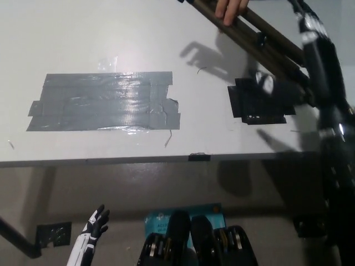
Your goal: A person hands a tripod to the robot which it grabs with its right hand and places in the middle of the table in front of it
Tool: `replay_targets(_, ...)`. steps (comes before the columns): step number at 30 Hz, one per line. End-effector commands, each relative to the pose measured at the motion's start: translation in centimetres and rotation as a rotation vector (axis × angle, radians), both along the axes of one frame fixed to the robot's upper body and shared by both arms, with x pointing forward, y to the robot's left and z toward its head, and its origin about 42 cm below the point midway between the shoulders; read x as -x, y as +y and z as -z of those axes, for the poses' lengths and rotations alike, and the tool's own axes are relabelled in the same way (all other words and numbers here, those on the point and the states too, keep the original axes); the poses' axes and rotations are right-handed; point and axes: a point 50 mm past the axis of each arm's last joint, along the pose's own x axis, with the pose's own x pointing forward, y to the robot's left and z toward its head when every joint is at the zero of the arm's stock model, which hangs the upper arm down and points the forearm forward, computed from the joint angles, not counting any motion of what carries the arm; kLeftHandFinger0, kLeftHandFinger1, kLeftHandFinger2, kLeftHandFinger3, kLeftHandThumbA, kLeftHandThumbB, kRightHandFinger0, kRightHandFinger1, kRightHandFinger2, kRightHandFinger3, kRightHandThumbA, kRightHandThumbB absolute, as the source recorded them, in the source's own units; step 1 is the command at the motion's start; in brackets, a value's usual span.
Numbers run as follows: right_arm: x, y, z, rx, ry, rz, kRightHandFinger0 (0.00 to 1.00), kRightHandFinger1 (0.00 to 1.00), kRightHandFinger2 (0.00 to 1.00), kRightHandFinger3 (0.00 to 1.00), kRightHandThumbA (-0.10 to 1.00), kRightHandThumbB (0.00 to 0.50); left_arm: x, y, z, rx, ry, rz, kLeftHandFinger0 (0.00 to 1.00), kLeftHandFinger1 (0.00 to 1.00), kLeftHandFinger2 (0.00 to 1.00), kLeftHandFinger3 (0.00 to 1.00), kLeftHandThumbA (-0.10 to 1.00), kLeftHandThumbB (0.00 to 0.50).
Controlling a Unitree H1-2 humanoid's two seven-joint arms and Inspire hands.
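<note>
A person's hand (230, 8) holds a folded tripod (266, 44) with brown legs slantwise over the table's far right; its top runs out of the picture. My black right hand (312, 52) reaches up from the bottom right and lies at the tripod's lower end. Its fingers are spread, one tip near the top edge and another under the legs over the black patch; they are not closed on the legs. The white left hand (91, 233) rests low at the lower left, below the table edge, fingers apart.
A white table (111, 39) fills the view, its front edge (166, 159) running across the middle. A large grey tape patch (102, 101) lies left of centre. A smaller black tape patch (258, 102) lies under the tripod's end.
</note>
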Motion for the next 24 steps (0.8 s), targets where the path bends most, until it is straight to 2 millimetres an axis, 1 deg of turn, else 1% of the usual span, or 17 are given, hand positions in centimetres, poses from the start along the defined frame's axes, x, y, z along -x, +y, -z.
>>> replay_targets(1, -5.6, 1.0, -4.7, 0.19, 0.12, 0.254, 1.0, 1.0, 1.0, 1.0, 0.88, 0.441, -1.0, 0.5, -1.6, -0.031, -0.145, 0.039, 1.0, 1.0, 1.0, 1.0, 0.99, 0.254)
replay_targets(3, -7.0, 1.3, -4.9, 0.203, 0.143, 0.266, 1.0, 1.0, 1.0, 1.0, 0.89, 0.444, -1.1, 0.7, -1.6, -0.031, -0.148, 0.041, 1.0, 1.0, 1.0, 1.0, 0.99, 0.255)
replay_targets(6, -8.8, 1.5, -5.1, 0.191, 0.199, 0.279, 1.0, 1.0, 1.0, 1.0, 0.88, 0.445, -1.3, 0.8, -1.7, -0.034, -0.147, 0.042, 1.0, 1.0, 1.0, 1.0, 0.99, 0.27)
replay_targets(8, -9.7, 1.5, -5.0, 0.208, 0.223, 0.296, 1.0, 1.0, 1.0, 1.0, 0.88, 0.448, -1.4, 0.8, -1.8, -0.04, -0.147, 0.042, 1.0, 1.0, 1.0, 1.0, 1.0, 0.278)
replay_targets(9, -9.9, 1.5, -4.9, 0.219, 0.228, 0.303, 1.0, 1.0, 1.0, 1.0, 0.9, 0.457, -1.5, 0.8, -1.8, -0.038, -0.147, 0.043, 1.0, 1.0, 1.0, 1.0, 1.0, 0.279)
replay_targets(10, -10.5, 1.4, -4.6, 0.245, 0.249, 0.317, 1.0, 1.0, 1.0, 1.0, 0.93, 0.461, -1.5, 0.8, -1.8, -0.027, -0.138, 0.041, 1.0, 1.0, 1.0, 1.0, 1.0, 0.297)
replay_targets(12, -11.4, 1.4, -4.2, 0.272, 0.283, 0.331, 1.0, 1.0, 1.0, 1.0, 0.94, 0.462, -1.6, 0.9, -1.9, -0.022, -0.136, 0.039, 1.0, 1.0, 1.0, 1.0, 0.99, 0.3)
replay_targets(13, -11.8, 1.4, -4.0, 0.289, 0.3, 0.342, 1.0, 1.0, 1.0, 1.0, 0.96, 0.471, -1.6, 0.9, -1.9, -0.025, -0.133, 0.037, 1.0, 1.0, 1.0, 1.0, 0.99, 0.3)
replay_targets(14, -11.9, 1.4, -3.9, 0.295, 0.305, 0.346, 1.0, 1.0, 1.0, 1.0, 0.96, 0.472, -1.6, 0.9, -1.9, -0.026, -0.133, 0.037, 1.0, 1.0, 1.0, 1.0, 0.99, 0.299)
replay_targets(16, -12.4, 1.5, -3.6, 0.317, 0.337, 0.36, 1.0, 1.0, 1.0, 1.0, 0.98, 0.481, -1.6, 0.9, -1.9, -0.03, -0.131, 0.037, 1.0, 1.0, 1.0, 1.0, 0.99, 0.283)
replay_targets(17, -12.8, 1.6, -3.5, 0.33, 0.351, 0.365, 1.0, 1.0, 1.0, 1.0, 0.97, 0.483, -1.6, 0.9, -2.0, -0.041, -0.132, 0.036, 1.0, 1.0, 1.0, 1.0, 0.99, 0.284)
replay_targets(19, -13.2, 1.7, -3.6, 0.334, 0.377, 0.364, 1.0, 1.0, 1.0, 1.0, 0.93, 0.475, -1.7, 0.8, -2.0, -0.049, -0.13, 0.038, 1.0, 1.0, 1.0, 1.0, 1.0, 0.29)
replay_targets(21, -13.8, 1.6, -3.6, 0.336, 0.416, 0.357, 1.0, 1.0, 1.0, 1.0, 0.88, 0.478, -1.9, 0.8, -2.1, -0.047, -0.132, 0.042, 1.0, 1.0, 1.0, 1.0, 0.99, 0.29)
replay_targets(22, -14.0, 1.6, -3.6, 0.344, 0.418, 0.357, 1.0, 1.0, 1.0, 1.0, 0.87, 0.479, -1.9, 0.7, -2.2, -0.047, -0.133, 0.043, 1.0, 1.0, 1.0, 1.0, 0.99, 0.29)
replay_targets(23, -14.3, 1.3, -3.4, 0.369, 0.411, 0.354, 1.0, 1.0, 1.0, 1.0, 0.78, 0.466, -1.9, 0.7, -2.2, -0.059, -0.141, 0.05, 1.0, 1.0, 1.0, 1.0, 0.99, 0.279)
replay_targets(24, -14.5, 1.1, -3.1, 0.37, 0.413, 0.347, 1.0, 1.0, 1.0, 1.0, 0.66, 0.43, -1.9, 0.6, -2.1, -0.06, -0.137, 0.052, 1.0, 1.0, 1.0, 1.0, 0.99, 0.285)
